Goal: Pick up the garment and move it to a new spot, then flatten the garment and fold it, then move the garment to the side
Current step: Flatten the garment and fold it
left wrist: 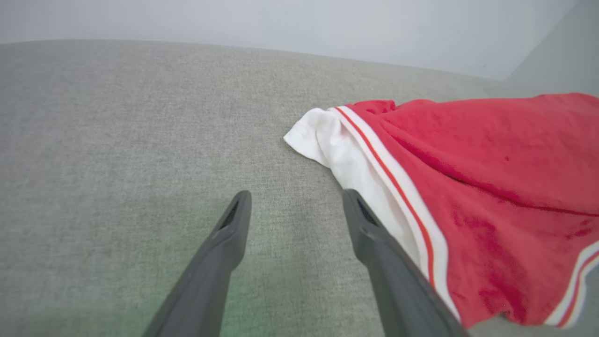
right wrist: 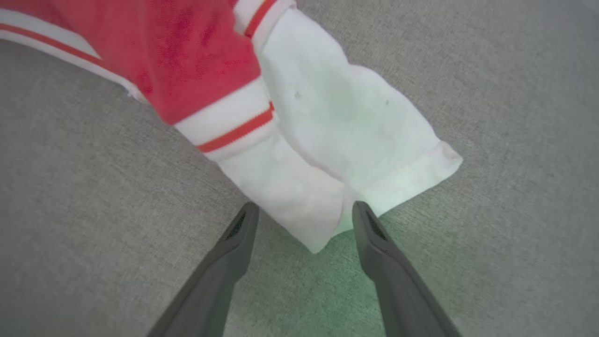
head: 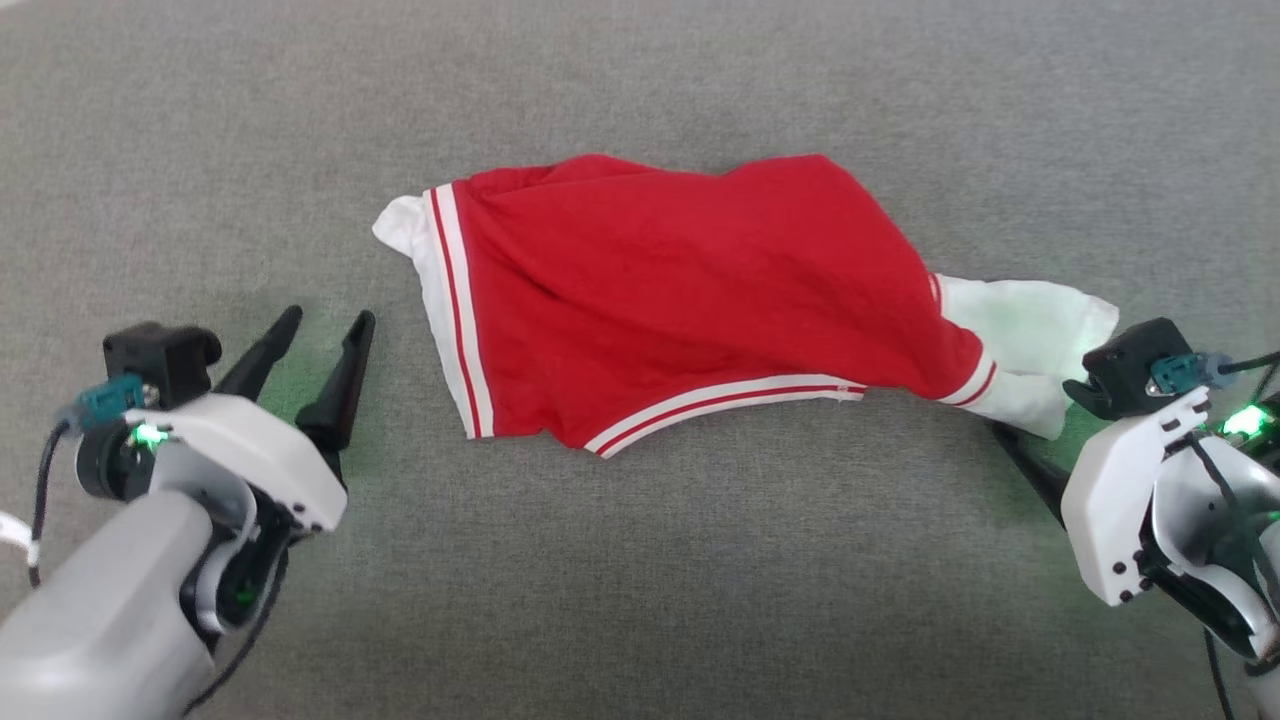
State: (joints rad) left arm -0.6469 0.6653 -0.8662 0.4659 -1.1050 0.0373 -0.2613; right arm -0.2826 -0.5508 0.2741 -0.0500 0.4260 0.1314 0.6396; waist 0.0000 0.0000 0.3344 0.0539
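Note:
The garment (head: pixel 680 290) lies rumpled across the middle of the grey cloth surface, red side up, with a white sleeve poking out at each end and striped trim along its near edge. My left gripper (head: pixel 330 320) stands open to the left of it, nothing between its fingers; in the left wrist view the garment (left wrist: pixel 491 187) sits just right of my left gripper (left wrist: pixel 295 196). My right gripper (right wrist: pixel 302 210) is open too, its fingers straddling the tip of the white sleeve (right wrist: pixel 355 140) without closing on it. In the head view the right gripper's fingers show beyond its wrist.
A grey fabric surface (head: pixel 640 600) spreads on all sides of the garment. A pale wall (left wrist: pixel 299 18) rises beyond its far edge in the left wrist view.

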